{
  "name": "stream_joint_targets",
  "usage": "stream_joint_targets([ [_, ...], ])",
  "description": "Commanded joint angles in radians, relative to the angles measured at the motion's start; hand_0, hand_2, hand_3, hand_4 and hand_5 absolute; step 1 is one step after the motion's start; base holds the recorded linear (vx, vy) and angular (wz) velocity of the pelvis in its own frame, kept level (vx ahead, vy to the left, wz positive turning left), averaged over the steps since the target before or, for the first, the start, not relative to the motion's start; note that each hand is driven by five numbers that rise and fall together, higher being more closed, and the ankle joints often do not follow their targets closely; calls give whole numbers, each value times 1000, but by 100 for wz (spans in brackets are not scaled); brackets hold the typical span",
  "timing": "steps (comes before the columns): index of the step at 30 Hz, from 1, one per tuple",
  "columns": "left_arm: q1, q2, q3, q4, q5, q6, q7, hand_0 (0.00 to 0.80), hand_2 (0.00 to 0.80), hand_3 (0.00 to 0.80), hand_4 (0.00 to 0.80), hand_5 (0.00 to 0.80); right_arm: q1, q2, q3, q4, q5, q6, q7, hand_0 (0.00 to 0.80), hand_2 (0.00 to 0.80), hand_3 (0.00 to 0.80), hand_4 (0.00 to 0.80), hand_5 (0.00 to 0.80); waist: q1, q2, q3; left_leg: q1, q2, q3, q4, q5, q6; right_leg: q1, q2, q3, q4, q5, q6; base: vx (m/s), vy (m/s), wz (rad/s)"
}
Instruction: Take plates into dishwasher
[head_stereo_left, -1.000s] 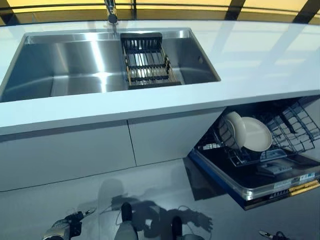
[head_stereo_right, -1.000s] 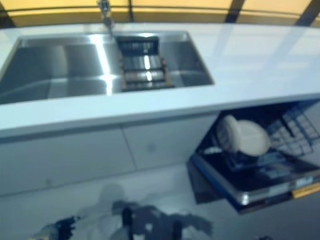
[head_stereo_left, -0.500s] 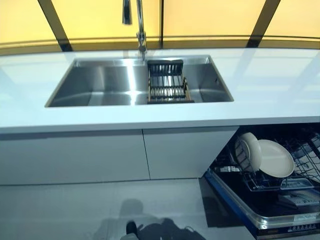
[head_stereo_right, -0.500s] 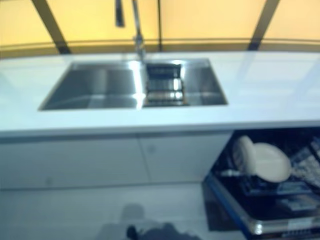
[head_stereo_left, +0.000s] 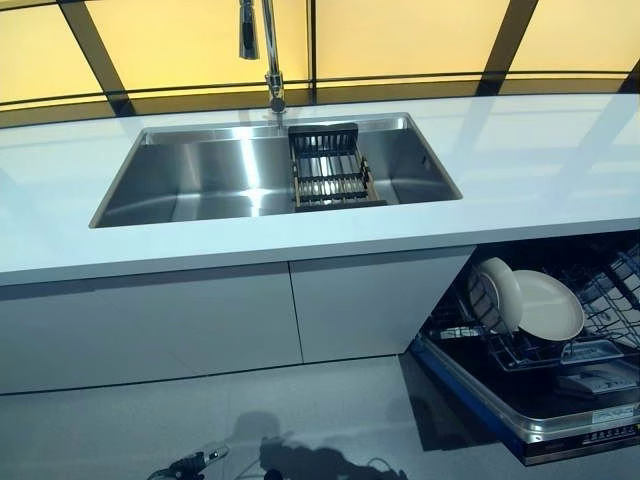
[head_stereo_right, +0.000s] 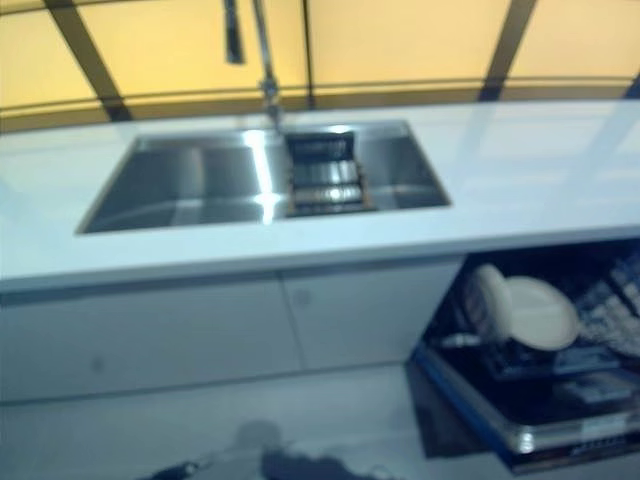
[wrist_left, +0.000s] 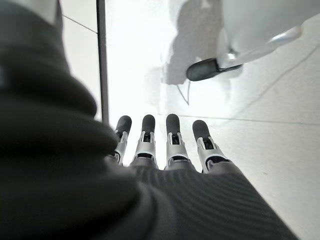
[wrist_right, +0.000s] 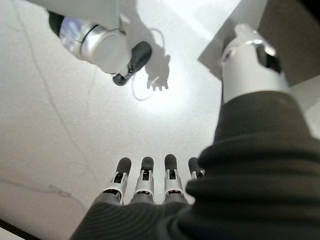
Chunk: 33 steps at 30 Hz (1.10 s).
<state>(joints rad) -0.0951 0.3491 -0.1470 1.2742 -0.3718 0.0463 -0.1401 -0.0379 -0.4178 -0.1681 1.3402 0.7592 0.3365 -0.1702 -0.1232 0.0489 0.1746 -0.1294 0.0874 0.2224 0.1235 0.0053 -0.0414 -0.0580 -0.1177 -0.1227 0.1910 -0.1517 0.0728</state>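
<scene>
Plates (head_stereo_left: 527, 303) staying racked in the open dishwasher (head_stereo_left: 560, 420) at lower right while the camera is shifting.
Left hand (wrist_left: 170, 150) and right hand (wrist_right: 145, 182) hanging straight-fingered, empty; loading appears finished, door closing seemingly next.

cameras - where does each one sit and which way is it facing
Left eye view: on the head, looking down at the sink and plates in the open dishwasher.
Right eye view: beside it, same scene.
Left wrist view: along the left hand, straight fingers, at floor.
Right wrist view: along the right hand, also at floor.
</scene>
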Motion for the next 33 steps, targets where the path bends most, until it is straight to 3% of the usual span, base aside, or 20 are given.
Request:
stream_joint_targets([
  [1,-16,-21,5,-6,-24,-22,-7,0,0,0,0,0,-51,-45,-4,38,-45,36,-36,0,0,0,0,0,-1,16,39,13,-29,-22,78,-108,59,-38,76,9,-16,56,-64,-42,84,-18],
  [6,-19,-8,7,-28,-28,-15,-7,0,0,0,0,0,-55,-78,35,37,-220,85,3,0,0,0,0,0,-3,1,43,22,-29,-18,91,-129,59,-30,77,23,-25,65,-54,5,69,-16],
  [11,-45,20,-6,-43,-22,3,-17,0,0,0,0,0,-53,-110,58,33,-260,76,18,0,0,0,0,0,-13,-15,59,19,-21,8,101,-138,62,-35,71,32,-47,93,-38,0,51,-1],
  [18,-35,40,-10,-64,-33,15,-1,0,0,0,0,0,-110,-142,39,-14,-210,14,-50,0,0,0,0,0,-23,-8,93,-2,-19,98,124,-166,74,-74,56,38,-95,142,-8,-21,50,-28],
  [20,-25,47,8,-72,-62,16,11,0,0,0,0,0,-141,-153,40,-27,-208,7,-58,0,0,0,0,0,-13,-10,108,-11,-6,143,152,-177,74,-84,47,2,-100,148,-2,-21,15,-64],
  [23,-16,50,35,-88,-85,11,33,0,0,0,0,0,-173,-159,41,-36,-152,-19,-58,0,0,0,0,0,6,-17,133,-28,15,190,190,-191,70,-89,47,-34,-119,157,-2,-39,-39,-103],
  [28,-19,62,36,-87,-71,3,17,0,0,0,0,0,-199,-166,7,-57,52,-67,-75,0,0,0,0,0,-2,-12,159,-86,43,184,282,-215,63,-123,50,-12,-86,152,-18,-7,-72,-34],
  [33,-24,35,14,-97,-85,-7,-9,0,0,0,0,0,-238,-209,-61,-64,241,-129,8,0,0,0,0,0,-26,33,157,-102,48,184,313,-223,57,-142,46,12,-78,146,-32,66,5,-4],
])
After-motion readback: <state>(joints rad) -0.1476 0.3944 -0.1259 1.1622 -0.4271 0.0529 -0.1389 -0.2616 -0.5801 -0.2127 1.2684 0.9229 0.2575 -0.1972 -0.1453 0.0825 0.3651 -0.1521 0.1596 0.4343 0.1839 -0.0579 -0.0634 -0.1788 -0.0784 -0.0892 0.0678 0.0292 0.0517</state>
